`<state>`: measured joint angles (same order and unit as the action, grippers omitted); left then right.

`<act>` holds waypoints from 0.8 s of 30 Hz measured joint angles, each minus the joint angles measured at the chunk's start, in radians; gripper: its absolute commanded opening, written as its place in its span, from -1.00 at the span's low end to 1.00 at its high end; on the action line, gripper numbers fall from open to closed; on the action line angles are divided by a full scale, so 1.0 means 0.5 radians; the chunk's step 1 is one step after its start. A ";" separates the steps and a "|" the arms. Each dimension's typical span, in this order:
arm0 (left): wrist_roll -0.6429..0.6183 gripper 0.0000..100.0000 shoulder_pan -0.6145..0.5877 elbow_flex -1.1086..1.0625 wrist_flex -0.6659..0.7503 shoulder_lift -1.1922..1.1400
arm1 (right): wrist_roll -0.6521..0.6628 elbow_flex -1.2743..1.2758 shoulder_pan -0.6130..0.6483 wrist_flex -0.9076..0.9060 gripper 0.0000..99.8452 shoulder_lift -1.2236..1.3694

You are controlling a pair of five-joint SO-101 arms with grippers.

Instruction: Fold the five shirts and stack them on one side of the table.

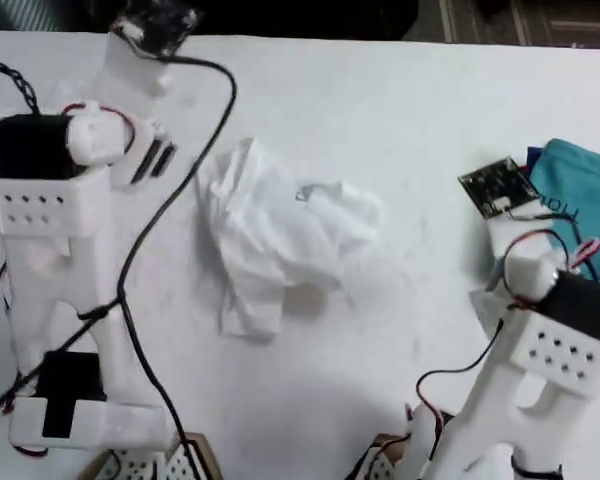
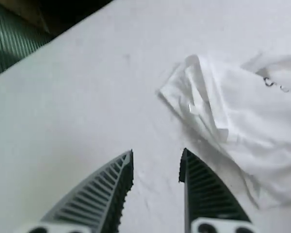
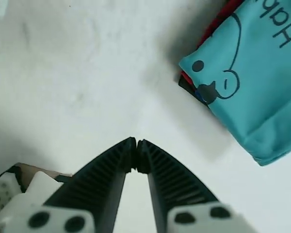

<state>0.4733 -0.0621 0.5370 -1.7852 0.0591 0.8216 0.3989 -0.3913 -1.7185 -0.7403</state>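
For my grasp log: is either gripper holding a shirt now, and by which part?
Nothing is held. The left gripper is open beside the crumpled white shirt; the right gripper is shut on nothing, near the teal shirt.

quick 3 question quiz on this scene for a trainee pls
1. True or false: the white shirt lies neatly folded.
2. The left gripper is: A open, B shut with nothing in it, C shut on a shirt.
3. Fill in: the folded shirt near the right gripper is ____ in colour.

Key: 1 false, it is crumpled; 2 A; 3 teal.
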 measured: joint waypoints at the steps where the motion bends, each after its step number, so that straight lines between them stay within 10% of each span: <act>1: 0.061 -0.65 -0.003 -0.101 0.000 0.000 | -0.037 0.000 0.034 0.000 -0.96 0.021; 11: 0.562 -0.54 0.233 -0.825 0.037 0.000 | -0.104 0.000 0.141 0.000 -0.96 0.061; 24: 0.730 -0.54 0.463 -0.632 0.261 -0.454 | -0.104 0.123 0.141 0.000 -0.96 0.058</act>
<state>0.8385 0.1695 0.2209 -1.6548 -0.1680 0.7695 0.4603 -0.3207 -1.7185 -0.7112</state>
